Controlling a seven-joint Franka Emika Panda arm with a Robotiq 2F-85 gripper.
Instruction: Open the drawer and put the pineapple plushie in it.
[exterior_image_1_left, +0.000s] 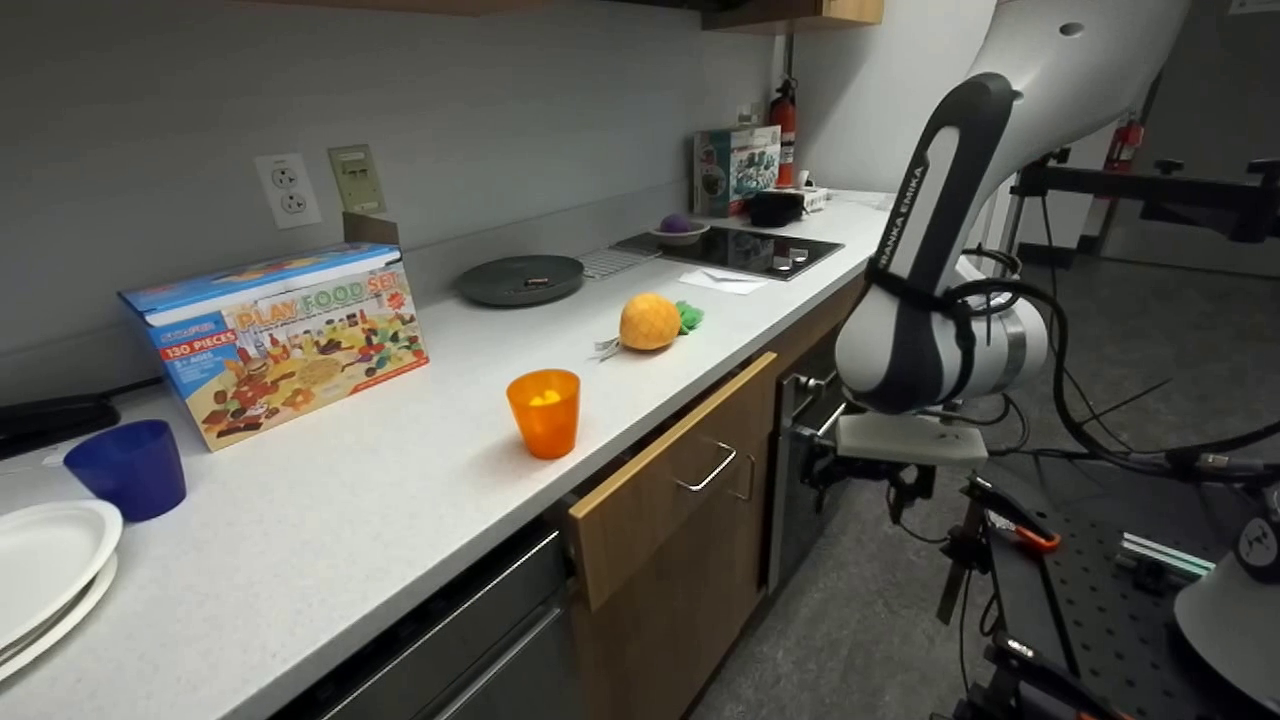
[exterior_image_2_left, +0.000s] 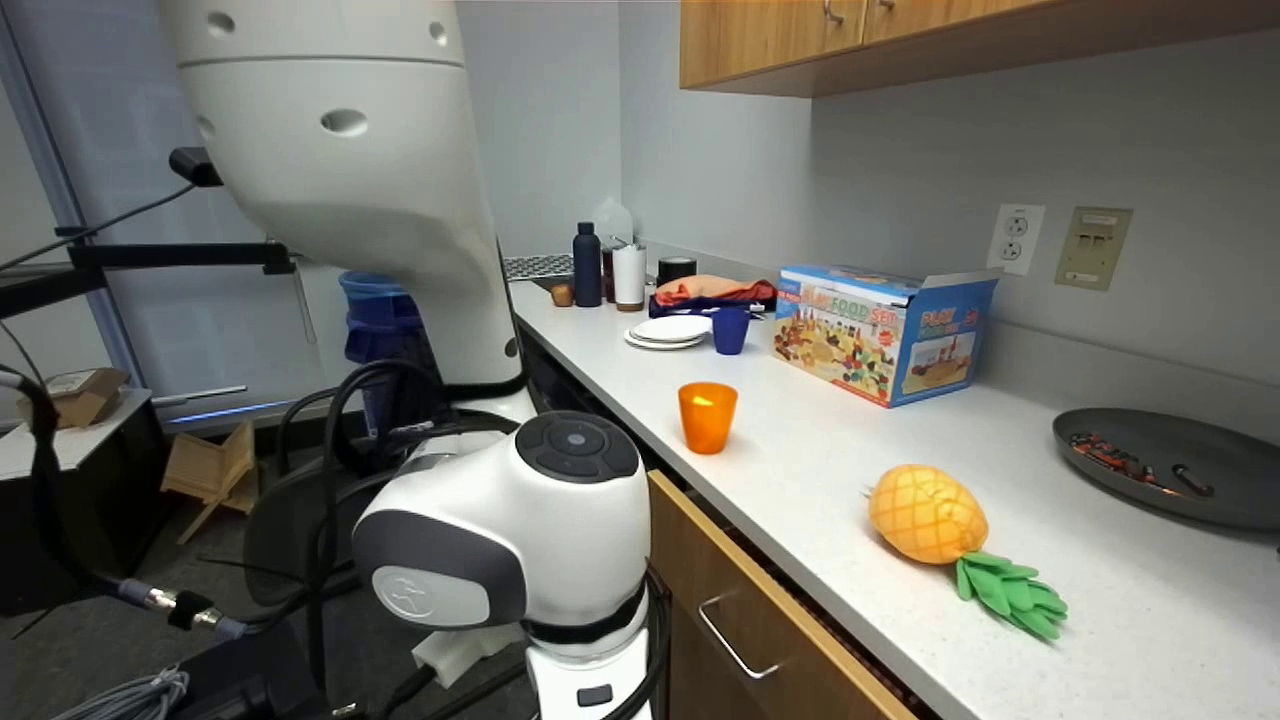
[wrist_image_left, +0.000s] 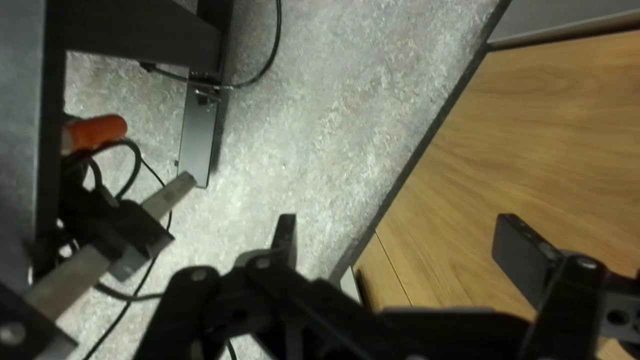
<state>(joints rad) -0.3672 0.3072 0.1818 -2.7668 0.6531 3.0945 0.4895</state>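
Note:
The drawer (exterior_image_1_left: 665, 485) has a light brown wood front and a silver bar handle (exterior_image_1_left: 712, 468). It stands slightly pulled out below the counter edge, with a dark gap behind its top edge. Its front also shows in an exterior view (exterior_image_2_left: 720, 590); its inside is hidden. The yellow-orange pineapple plushie (exterior_image_1_left: 650, 322) with green leaves lies on its side on the counter, seen only in the exterior views (exterior_image_2_left: 928, 515). My gripper (wrist_image_left: 400, 240) is open and empty, pointing down over the floor beside the wood cabinet front. It (exterior_image_1_left: 868, 488) hangs outside the counter, apart from handle and plushie.
On the counter (exterior_image_1_left: 400, 540) stand an orange cup (exterior_image_1_left: 546, 415), a blue cup (exterior_image_1_left: 128, 470), white plates (exterior_image_1_left: 60, 540), a play food box (exterior_image_1_left: 290, 330) and a dark pan (exterior_image_1_left: 520, 280). A black oven front (exterior_image_1_left: 808, 500) adjoins the cabinet. A dark perforated stand (exterior_image_1_left: 1120, 610) holds the arm base.

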